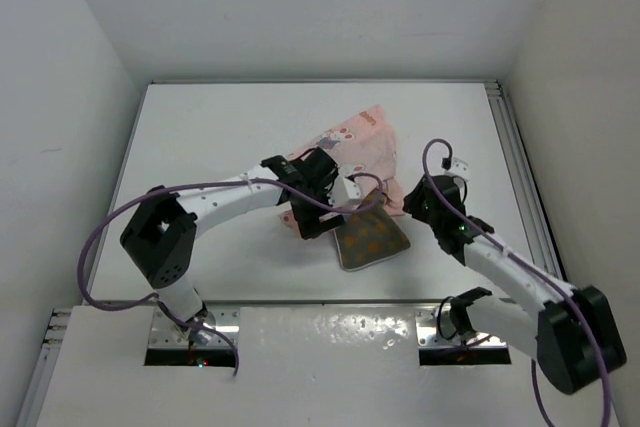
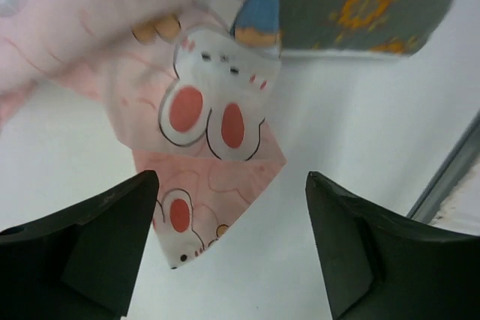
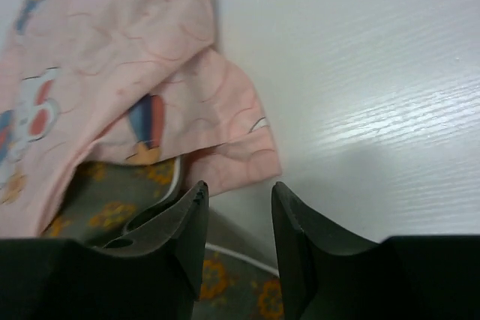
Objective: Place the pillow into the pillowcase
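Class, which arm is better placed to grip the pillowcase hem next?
Right, probably: the right gripper sits at the pillowcase hem over the pillow; the left gripper hangs open above a corner.

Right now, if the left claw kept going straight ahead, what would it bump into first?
Probably the pillowcase: its pink rabbit-print corner lies straight ahead of the open left gripper, the pillow farther off. Depth is hard to judge.
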Available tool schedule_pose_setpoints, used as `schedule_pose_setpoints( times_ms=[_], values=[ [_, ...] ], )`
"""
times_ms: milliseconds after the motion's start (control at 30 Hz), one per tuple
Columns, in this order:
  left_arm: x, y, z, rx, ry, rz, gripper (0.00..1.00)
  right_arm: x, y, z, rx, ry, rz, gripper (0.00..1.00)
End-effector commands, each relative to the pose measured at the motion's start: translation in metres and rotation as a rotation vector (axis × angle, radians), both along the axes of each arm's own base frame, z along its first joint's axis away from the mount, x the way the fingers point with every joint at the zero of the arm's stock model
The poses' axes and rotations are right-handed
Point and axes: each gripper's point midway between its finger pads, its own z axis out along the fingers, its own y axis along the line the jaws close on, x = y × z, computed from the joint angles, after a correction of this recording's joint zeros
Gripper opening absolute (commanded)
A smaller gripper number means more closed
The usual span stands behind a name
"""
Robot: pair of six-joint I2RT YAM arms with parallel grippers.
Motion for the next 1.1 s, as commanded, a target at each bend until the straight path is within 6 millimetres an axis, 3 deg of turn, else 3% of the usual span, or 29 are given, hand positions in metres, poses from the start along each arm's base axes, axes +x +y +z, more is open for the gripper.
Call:
schedule_pose_setpoints(
  times_ms=[0, 33, 100, 133, 333, 433, 567, 733, 867, 1033, 1067],
  values=[
    [0.009, 0.016, -0.01, 0.047, -0.09, 0.035, 0.78, 0.01, -0.005, -0.011, -0.045, 0.109, 0.002, 0.39],
    [0.011, 0.016, -0.012, 0.054, -0.104, 0.04, 0.84, 0.014, -0.009, -0.023, -0.06, 0.171, -0.015, 0.41],
    [0.014, 0.012, -0.01, 0.041, -0.107, 0.056, 0.85, 0.016, -0.008, -0.038, -0.061, 0.229, -0.001, 0.41],
    [0.012, 0.008, -0.008, 0.025, -0.098, 0.054, 0.99, 0.02, -0.005, -0.048, -0.065, 0.263, 0.009, 0.44],
    [-0.014, -0.041, 0.038, -0.107, -0.134, -0.129, 1.0, 0.029, 0.013, -0.073, -0.033, 0.362, 0.065, 0.55],
    [-0.039, -0.064, 0.041, -0.131, -0.116, -0.229, 1.0, 0.028, 0.017, -0.08, -0.009, 0.371, 0.066, 0.56],
    [-0.051, -0.09, 0.022, -0.184, -0.074, -0.238, 1.0, 0.023, 0.021, -0.09, 0.043, 0.373, 0.058, 0.42],
    [-0.035, -0.114, -0.001, -0.22, -0.122, -0.202, 1.0, 0.014, 0.029, -0.097, 0.122, 0.372, 0.071, 0.02],
    [-0.037, -0.128, -0.019, -0.222, -0.144, -0.235, 1.0, 0.005, 0.031, -0.093, 0.148, 0.365, 0.092, 0.0],
    [-0.024, -0.127, -0.056, -0.194, -0.227, -0.191, 1.0, -0.001, 0.034, -0.081, 0.161, 0.323, 0.117, 0.0],
    [-0.02, -0.125, -0.059, -0.192, -0.24, -0.177, 0.9, -0.005, 0.035, -0.083, 0.159, 0.326, 0.122, 0.0]
  ],
)
